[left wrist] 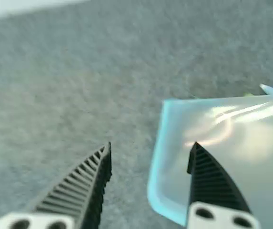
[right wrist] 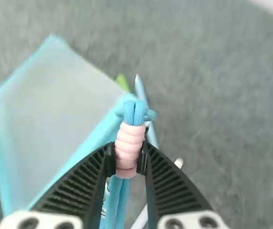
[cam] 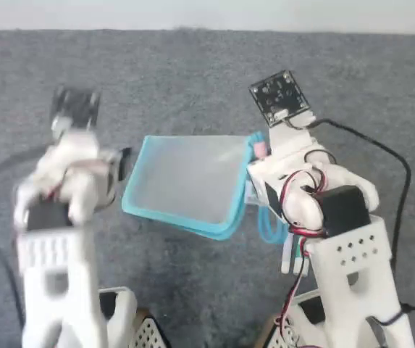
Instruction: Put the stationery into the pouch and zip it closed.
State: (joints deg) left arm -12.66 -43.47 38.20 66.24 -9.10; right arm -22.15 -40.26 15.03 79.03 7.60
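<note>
A translucent pouch (cam: 189,180) with a turquoise border hangs tilted between the two arms above the grey carpet. My right gripper (right wrist: 126,160) is shut on the pink bead (right wrist: 128,143) of the pouch's blue zipper cord, at the pouch's right corner (cam: 254,148). The pouch (right wrist: 50,114) slopes away from that grip. A green tip (right wrist: 122,81) and a pale blue pen tip (right wrist: 138,86) stick out beyond the pouch's edge. My left gripper (left wrist: 150,157) is open, with one fingertip over the pouch's left edge (left wrist: 157,157) and the other over bare carpet.
Grey carpet (cam: 193,72) covers the table all around. A loop of blue cord (cam: 269,225) hangs below the right gripper. Both arm bases (cam: 77,304) stand at the near edge, and a black cable (cam: 392,159) runs off to the right.
</note>
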